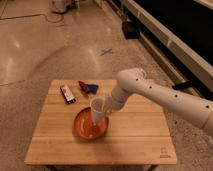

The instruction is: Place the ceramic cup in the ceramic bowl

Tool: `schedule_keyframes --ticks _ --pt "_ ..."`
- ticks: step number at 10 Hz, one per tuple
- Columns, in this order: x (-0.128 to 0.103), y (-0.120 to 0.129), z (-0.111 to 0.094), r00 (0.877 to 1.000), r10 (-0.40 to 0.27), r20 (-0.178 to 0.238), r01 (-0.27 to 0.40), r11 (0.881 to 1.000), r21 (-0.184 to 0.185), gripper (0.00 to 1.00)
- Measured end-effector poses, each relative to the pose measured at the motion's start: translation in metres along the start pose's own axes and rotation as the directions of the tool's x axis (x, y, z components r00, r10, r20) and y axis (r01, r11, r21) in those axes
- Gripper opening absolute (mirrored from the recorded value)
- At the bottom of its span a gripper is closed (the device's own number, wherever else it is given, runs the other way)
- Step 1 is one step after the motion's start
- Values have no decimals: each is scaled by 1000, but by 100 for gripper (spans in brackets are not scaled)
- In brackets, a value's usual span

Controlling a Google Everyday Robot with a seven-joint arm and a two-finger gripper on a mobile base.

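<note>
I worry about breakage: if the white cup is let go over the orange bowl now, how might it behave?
The ceramic cup, held at the gripper, looks rigid and glossy, so probably slippery and chip-prone. It is narrow and hangs over the ceramic bowl, whose curved floor may tip it.

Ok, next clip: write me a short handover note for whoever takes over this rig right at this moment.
Gripper: at the right side of the ceramic bowl, holding the ceramic cup.
Ceramic cup: white, upright, over the bowl's right half; I cannot tell whether its base touches the bowl.
Ceramic bowl: orange-red, on the wooden table, left of centre.
Also on the table: a dark snack bar and a red-and-blue packet, both behind the bowl.
Done: cup picked up and brought to the bowl.
Left: set the cup down in the bowl, release, withdraw the arm.
</note>
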Motion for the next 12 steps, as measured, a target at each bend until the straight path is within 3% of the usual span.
schedule_keyframes --ticks 1,4,7,9,12 --pt "1 1 5 1000 -21 0 21 1000 10 8" --pt "4 9 22 997 -80 1 79 996 42 39" --pt "5 19 36 994 -108 18 107 993 45 71" --pt "5 23 41 992 -126 25 124 991 47 80" --pt "8 25 43 990 -142 7 141 988 63 80"
